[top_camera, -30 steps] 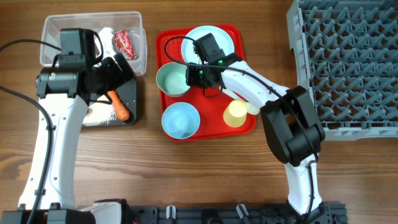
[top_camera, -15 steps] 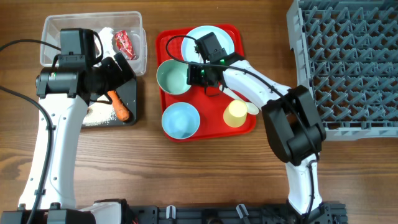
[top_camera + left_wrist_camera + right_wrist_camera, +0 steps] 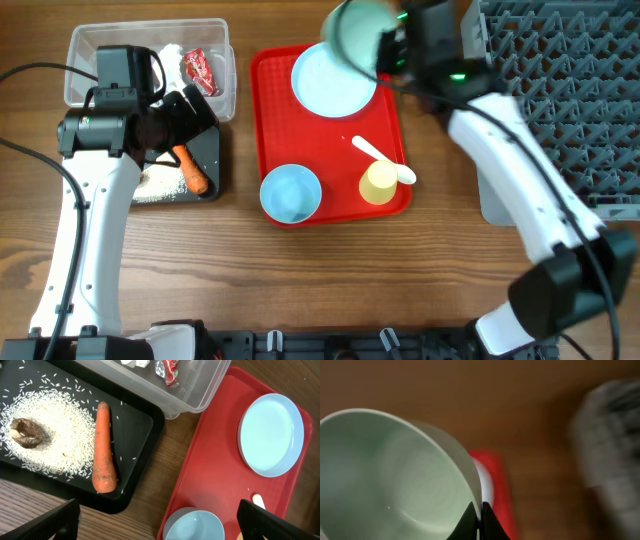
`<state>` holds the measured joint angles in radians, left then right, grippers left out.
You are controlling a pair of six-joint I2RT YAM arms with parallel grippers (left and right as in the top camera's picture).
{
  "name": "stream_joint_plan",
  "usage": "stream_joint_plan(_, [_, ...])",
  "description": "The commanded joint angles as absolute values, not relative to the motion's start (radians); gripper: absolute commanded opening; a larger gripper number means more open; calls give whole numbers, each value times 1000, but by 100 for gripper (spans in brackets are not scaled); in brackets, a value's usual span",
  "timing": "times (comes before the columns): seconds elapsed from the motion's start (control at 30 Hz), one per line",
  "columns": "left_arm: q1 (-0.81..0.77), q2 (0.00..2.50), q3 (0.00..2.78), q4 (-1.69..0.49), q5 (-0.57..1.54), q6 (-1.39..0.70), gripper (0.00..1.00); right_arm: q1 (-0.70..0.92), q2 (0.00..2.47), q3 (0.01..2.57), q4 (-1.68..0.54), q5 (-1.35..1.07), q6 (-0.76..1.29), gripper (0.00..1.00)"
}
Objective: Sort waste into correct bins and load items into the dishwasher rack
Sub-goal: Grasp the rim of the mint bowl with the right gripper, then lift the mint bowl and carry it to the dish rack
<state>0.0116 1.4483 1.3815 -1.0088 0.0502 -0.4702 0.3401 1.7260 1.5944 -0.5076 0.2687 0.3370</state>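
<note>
Pale green bowl (image 3: 355, 30): one; smooth, round, mint-pale inside, tipped on its side; blurred in the overhead view.
Bowl's place: in the air over the far edge of the red tray (image 3: 330, 150), overlapping the plate in the overhead view, left of the dishwasher rack (image 3: 560, 90).
Right gripper (image 3: 481, 516): fingers pinched on the bowl's rim.
Left gripper (image 3: 192, 112): fingers spread wide, holding nothing, above the black tray (image 3: 140, 425).
On the red tray: one pale blue plate (image 3: 333, 78), one light blue bowl (image 3: 291, 192), one yellow cup (image 3: 379, 182), one white spoon (image 3: 380, 160).
In the black tray: one carrot (image 3: 103, 450), one brown lump (image 3: 27, 432), scattered rice (image 3: 55, 435).
In the clear tub (image 3: 200, 385): one red wrapper (image 3: 170, 370), white tissue (image 3: 170, 52).
</note>
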Motion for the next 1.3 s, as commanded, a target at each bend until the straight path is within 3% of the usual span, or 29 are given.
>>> stream_joint_plan(0.0, [4, 1453, 1393, -1006, 32, -479, 100, 266, 1745, 1602, -427, 661, 145, 4])
stream_joint_plan(0.27, [4, 1453, 1393, -1006, 32, -479, 100, 101, 1836, 1602, -203, 720, -86, 4])
stream_joint_plan(0.77, [4, 1453, 1393, -1006, 32, -479, 100, 31, 2085, 1602, 371, 823, -875, 4])
stream_joint_plan(1.07, [4, 1453, 1393, -1006, 32, -479, 100, -35, 2091, 1602, 375, 807, -917, 4])
stream_joint_plan(1.27, [4, 1453, 1393, -1006, 32, -479, 100, -87, 2091, 1597, 242, 659, -904, 4])
